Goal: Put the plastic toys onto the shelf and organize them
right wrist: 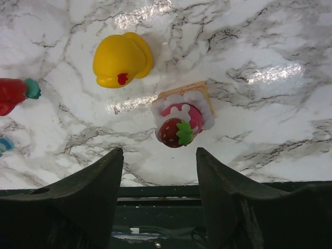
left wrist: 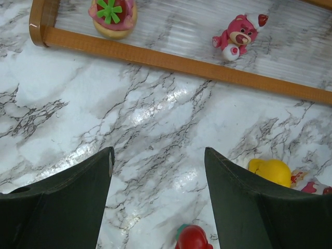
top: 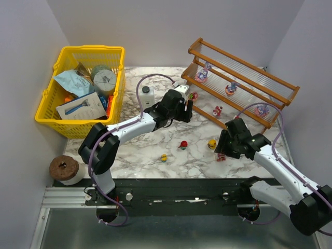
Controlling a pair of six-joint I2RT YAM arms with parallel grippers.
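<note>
The shelf [top: 244, 85] stands at the back right, holding purple bunnies [top: 203, 72] on its upper tier and a pink bear [left wrist: 237, 35] and a strawberry-topped toy [left wrist: 111, 14] on its lower tier. My left gripper [top: 187, 110] [left wrist: 158, 155] hovers open over bare marble in front of the lower rail. A red toy [left wrist: 193, 238] and a yellow toy [left wrist: 270, 171] lie near it. My right gripper [top: 223, 149] [right wrist: 159, 155] is open, its fingertips just short of a strawberry cake toy [right wrist: 181, 123]. Beyond that toy lies the yellow toy [right wrist: 122, 59].
A yellow mesh basket [top: 91, 49] of packets stands at the back left, and a white bottle with a black cap [top: 147, 96] next to it. A small yellow-green toy [top: 164, 157] lies mid-table. A brown roll [top: 64, 168] sits at the near left edge.
</note>
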